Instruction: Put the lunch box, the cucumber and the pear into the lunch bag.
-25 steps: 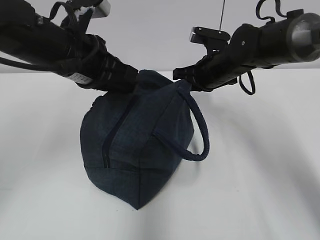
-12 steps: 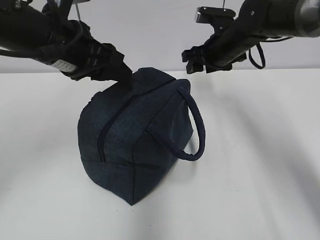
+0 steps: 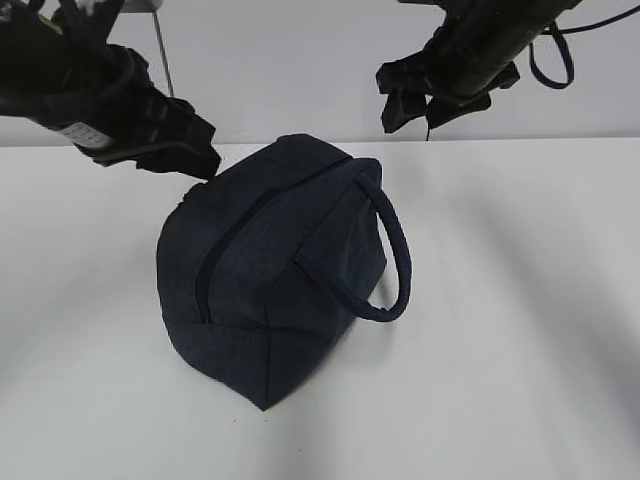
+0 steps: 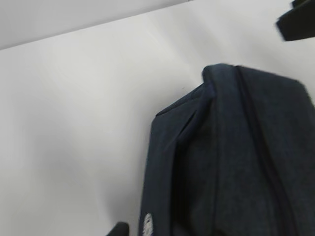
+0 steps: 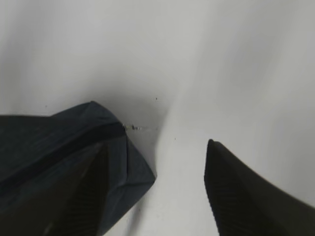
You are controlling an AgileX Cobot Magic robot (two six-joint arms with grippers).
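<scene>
Sitting zipped shut in the middle of the table (image 3: 520, 330): the lunch bag (image 3: 270, 270), no food showing outside. Hanging above its far left, let go now and lifted away, the left gripper (image 3: 190, 160), fingers apart. Same far right with the right gripper (image 3: 415, 100), empty. Looking nearly finished.

Dark navy lunch bag (image 3: 270, 270); white table (image 3: 520, 330); black tools.

Black cabled arms, white label, ribbed claw pads (image 5: 236, 196)
</scene>
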